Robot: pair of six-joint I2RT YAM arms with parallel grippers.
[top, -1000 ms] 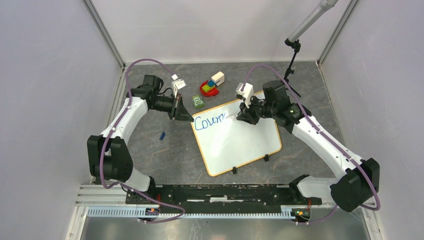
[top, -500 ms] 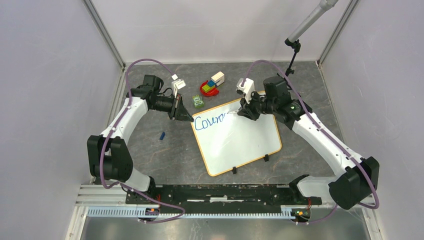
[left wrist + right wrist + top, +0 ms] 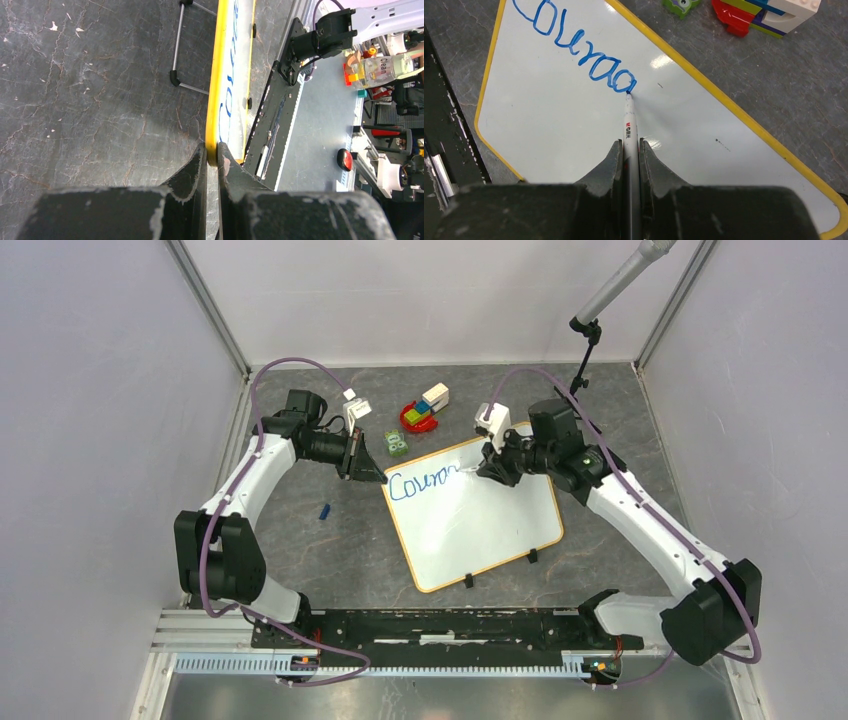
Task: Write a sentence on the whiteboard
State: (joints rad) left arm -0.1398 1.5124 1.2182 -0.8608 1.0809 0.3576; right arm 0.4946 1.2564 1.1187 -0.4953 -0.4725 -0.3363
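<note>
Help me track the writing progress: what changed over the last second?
The right gripper, shut on the marker, edged slightly rightward along the line, adding a little more to the blue writing, now roughly "Couraa". Nothing was taken up or let go. The left gripper stayed clamped on the rim of the whiteboard, which did not move.

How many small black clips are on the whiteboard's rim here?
2. Both sit on the near edge of the large white yellow-rimmed whiteboard: left black clip, right black clip. The right arm covers part of the far edge.
</note>
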